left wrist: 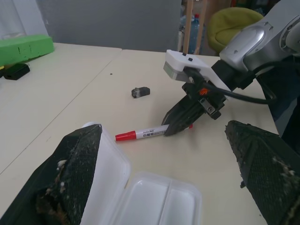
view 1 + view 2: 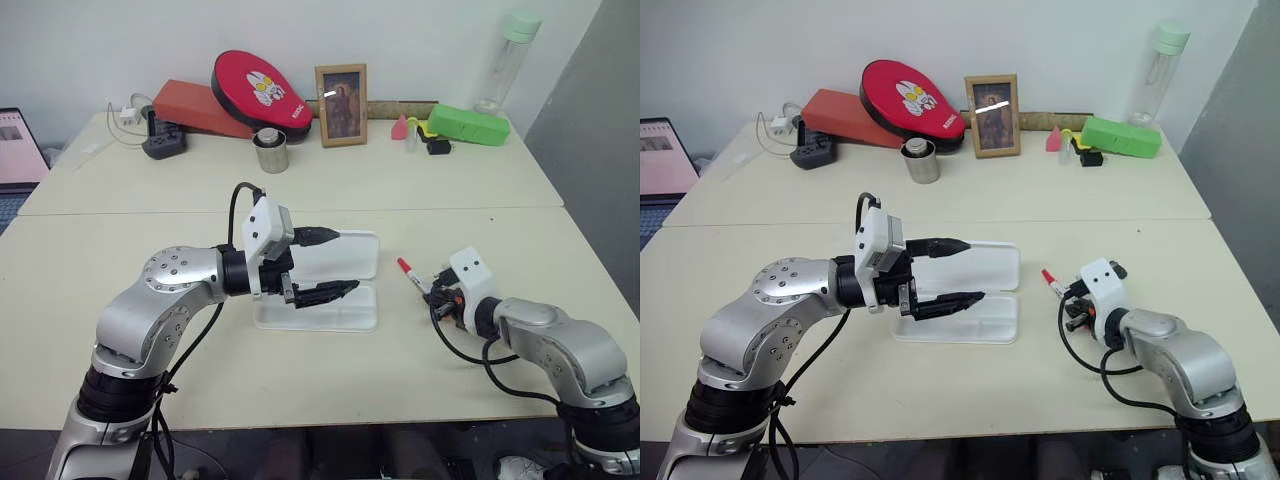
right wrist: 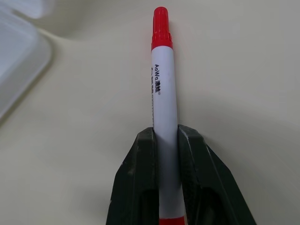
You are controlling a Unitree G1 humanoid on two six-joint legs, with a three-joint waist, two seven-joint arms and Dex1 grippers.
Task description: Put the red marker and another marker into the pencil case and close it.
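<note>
The red marker (image 2: 409, 274), a thin white barrel with a red cap, lies on the table just right of the pencil case. My right gripper (image 3: 164, 140) is shut on its barrel near the back end, and the cap (image 1: 125, 136) points toward the case. The pencil case (image 2: 345, 312) is a flat white box lying open, with its lid (image 2: 355, 252) flat on the far side. My left gripper (image 2: 345, 262) hovers open over the case with nothing between its fingers. Another marker is out of view.
Along the far edge stand a green box (image 2: 468, 125), a bottle (image 2: 508, 60), a photo frame (image 2: 341, 105), a metal cup (image 2: 270, 150), a red oval pouch (image 2: 262, 88) and a black game controller. A small dark object (image 1: 140, 92) lies beyond the marker.
</note>
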